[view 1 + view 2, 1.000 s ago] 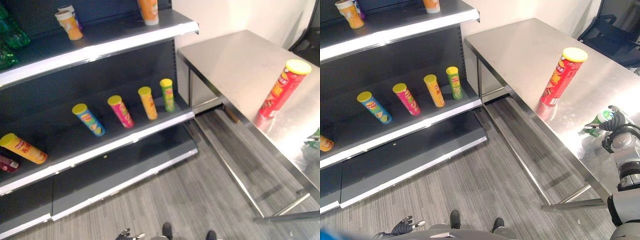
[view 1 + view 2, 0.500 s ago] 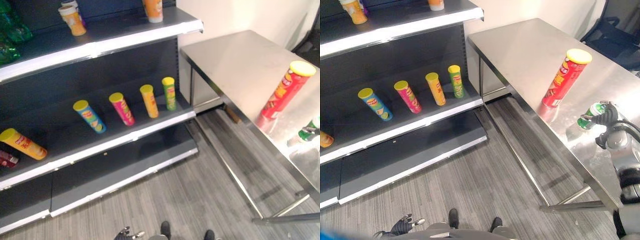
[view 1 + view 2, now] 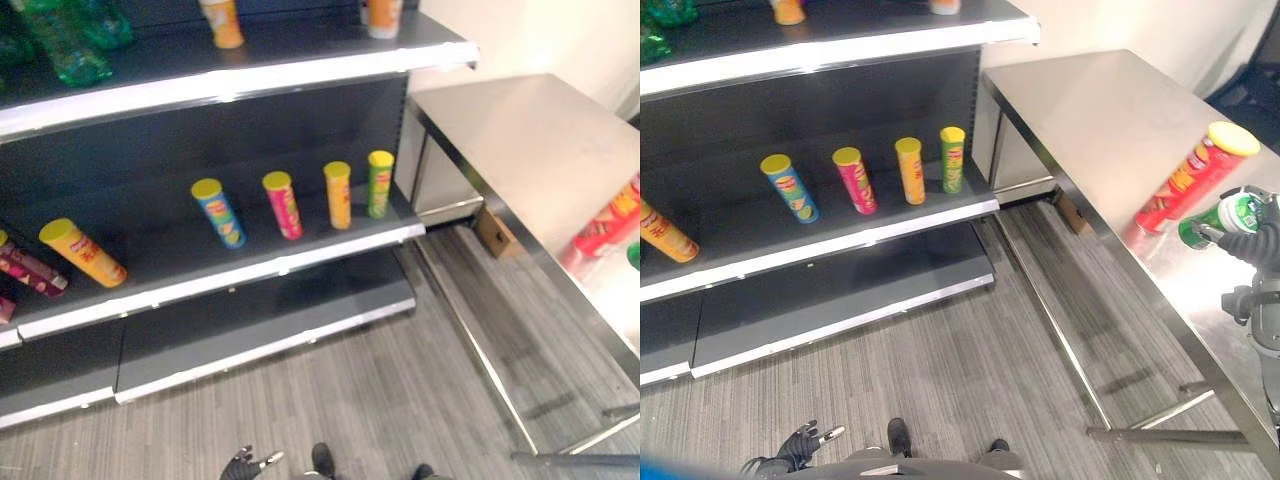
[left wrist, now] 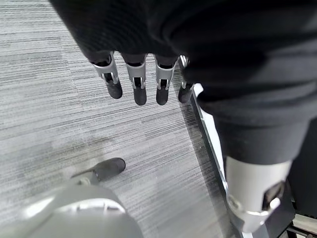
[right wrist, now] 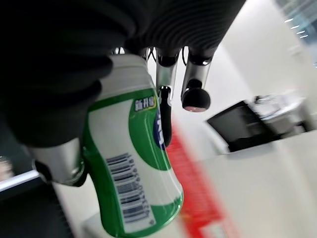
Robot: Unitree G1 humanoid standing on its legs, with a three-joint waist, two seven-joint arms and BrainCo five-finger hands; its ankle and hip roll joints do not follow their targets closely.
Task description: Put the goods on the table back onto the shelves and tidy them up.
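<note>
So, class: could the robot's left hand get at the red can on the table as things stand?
Probably not. The left hand hangs at about table height, while the red can stands on the table by the right hand, which holds a green bottle.

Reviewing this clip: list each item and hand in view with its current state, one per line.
Green-and-white bottle: held off the table, in the right hand.
Right hand: shut on the bottle.
Left hand: open, fingers relaxed, holding nothing, at about table height.
Red can: standing on the table, yellow lid on.
Blue can, pink can, orange can, green can: standing in a row on the middle shelf.
</note>
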